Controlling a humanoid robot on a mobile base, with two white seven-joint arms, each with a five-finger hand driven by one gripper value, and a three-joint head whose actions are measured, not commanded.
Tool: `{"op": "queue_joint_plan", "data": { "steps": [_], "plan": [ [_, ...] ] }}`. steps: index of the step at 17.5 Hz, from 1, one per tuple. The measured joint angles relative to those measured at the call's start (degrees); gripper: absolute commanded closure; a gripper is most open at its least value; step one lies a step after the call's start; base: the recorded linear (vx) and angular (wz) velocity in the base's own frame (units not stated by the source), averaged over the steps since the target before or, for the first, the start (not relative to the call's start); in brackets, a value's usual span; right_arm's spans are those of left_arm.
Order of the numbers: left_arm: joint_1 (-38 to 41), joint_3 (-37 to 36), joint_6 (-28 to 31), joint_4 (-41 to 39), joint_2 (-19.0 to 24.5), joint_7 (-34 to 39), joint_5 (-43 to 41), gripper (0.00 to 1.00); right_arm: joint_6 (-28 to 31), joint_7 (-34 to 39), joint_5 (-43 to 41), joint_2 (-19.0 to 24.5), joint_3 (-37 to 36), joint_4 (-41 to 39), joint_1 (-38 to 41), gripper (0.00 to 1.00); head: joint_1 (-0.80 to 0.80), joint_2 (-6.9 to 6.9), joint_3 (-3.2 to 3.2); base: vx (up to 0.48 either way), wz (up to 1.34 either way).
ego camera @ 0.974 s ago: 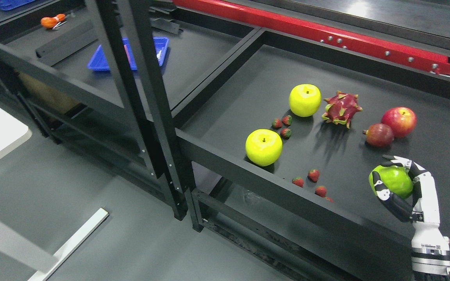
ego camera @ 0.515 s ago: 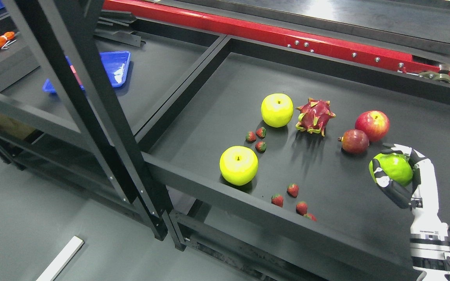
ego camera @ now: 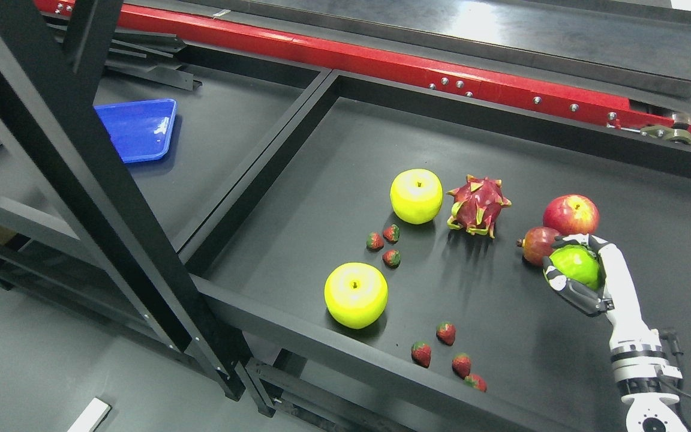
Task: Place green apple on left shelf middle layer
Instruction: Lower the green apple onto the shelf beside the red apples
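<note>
The black-and-white fingers of the right hand are curled around the round glossy green apple, grasping it above the dark shelf surface at its right side. The white forearm rises from the lower right corner of the head view. Just beside the held apple, on its upper left, lies a dark red pomegranate, and behind that a shiny red apple. Further left sit a pink spiky dragon fruit and a round yellow apple close together. Three small red strawberries cluster below them, a second yellow apple rests near the black front rail, and more strawberries lie along that rail. On the neighbouring shelf bay to the left is a flat blue plastic tray.
</note>
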Motion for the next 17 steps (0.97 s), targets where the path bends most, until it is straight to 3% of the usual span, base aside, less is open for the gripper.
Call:
{"op": "queue_joint_plan", "data": {
  "steps": [3,4,5,6,13,17],
  "plan": [
    [0.0,0.0,0.01,0.0,0.0,-0.02,0.0,0.0,0.6,0.22,1.55,0.0,0.25,0.08,-0.16,0.82,0.0,0.0,0.0,0.109,0.0],
    [0.0,0.0,0.01,0.0,0.0,-0.02,0.0,0.0,0.71,0.33,1.91,0.0,0.33,0.11,-0.21,0.68,0.0,0.0,0.0,0.095,0.0],
    [0.0,0.0,0.01,0.0,0.0,-0.02,0.0,0.0,0.78,0.39,2.18,0.0,0.41,0.14,-0.25,0.05,0.0,0.0,0.0,0.095,0.0],
    [0.0,0.0,0.01,0.0,0.0,-0.02,0.0,0.0,0.84,0.31,2.33,0.0,0.46,0.16,-0.27,0.0,0.0,0.0,0.0,0.071,0.0],
    [0.0,0.0,0.07,0.0,0.0,-0.03,0.0,0.0,-1.11,0.22,2.53,0.01,0.97,0.01,-0.33,0.0,0.0,0.0,0.0,0.048,-0.05],
    [0.0,0.0,0.07,0.0,0.0,-0.03,0.0,0.0,-2.49,0.17,-1.85,0.01,1.1,-0.23,1.79,0.0,0.0,0.0,0.0,0.027,0.0]
  ]
}}
